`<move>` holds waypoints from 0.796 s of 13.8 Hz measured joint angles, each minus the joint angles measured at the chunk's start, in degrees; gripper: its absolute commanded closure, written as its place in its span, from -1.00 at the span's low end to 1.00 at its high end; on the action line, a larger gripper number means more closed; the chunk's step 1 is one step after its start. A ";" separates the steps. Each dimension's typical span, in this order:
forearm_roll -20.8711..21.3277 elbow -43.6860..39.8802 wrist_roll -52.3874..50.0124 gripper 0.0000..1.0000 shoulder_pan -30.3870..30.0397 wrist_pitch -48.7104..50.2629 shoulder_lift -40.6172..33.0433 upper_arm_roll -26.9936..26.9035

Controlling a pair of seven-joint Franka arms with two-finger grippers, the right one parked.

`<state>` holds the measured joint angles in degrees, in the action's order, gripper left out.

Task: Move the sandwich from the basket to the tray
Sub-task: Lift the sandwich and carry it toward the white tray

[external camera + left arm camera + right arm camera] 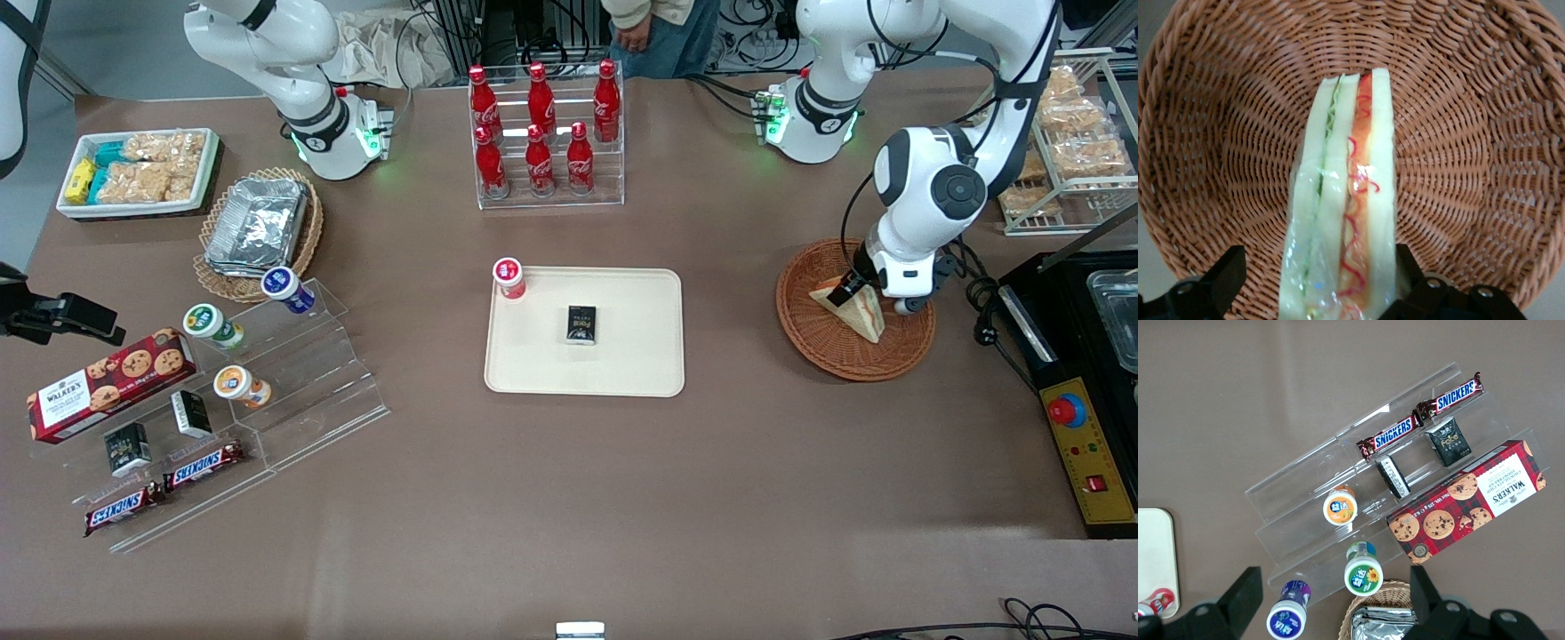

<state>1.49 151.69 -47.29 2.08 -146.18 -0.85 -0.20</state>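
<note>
The sandwich [859,310], a white bread wedge in clear wrap with orange-red and green filling, lies in the reddish-brown wicker basket [818,342] toward the working arm's end of the table. My left gripper [847,290] is down in the basket, open, its fingers straddling the sandwich. In the left wrist view the sandwich [1345,200] stands on edge between the two black fingers [1225,277]. One finger touches the bread and the other stands a little apart from it, over the basket floor [1225,133]. The cream tray [640,373] lies at the table's middle.
A small black box [581,324] lies on the tray and a red-capped cup [508,277] stands at its corner. A rack of red cola bottles [542,133] stands farther from the camera. A black control box [1080,427] lies beside the basket, at the table's end.
</note>
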 measured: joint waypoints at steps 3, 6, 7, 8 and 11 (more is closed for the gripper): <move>0.09 -0.55 3.46 1.00 -0.02 -0.41 -0.07 -1.18; 0.11 -2.55 5.62 1.00 0.05 1.17 -2.37 -1.15; 0.10 -4.19 7.91 1.00 0.22 5.48 -4.43 -1.00; -0.38 -6.47 10.75 1.00 0.54 11.09 -6.97 -0.83; -3.85 -13.47 23.63 1.00 4.08 24.08 -14.40 -0.12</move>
<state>-2.35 138.22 -23.66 6.15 -122.10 -15.25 -0.32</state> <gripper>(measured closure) 0.753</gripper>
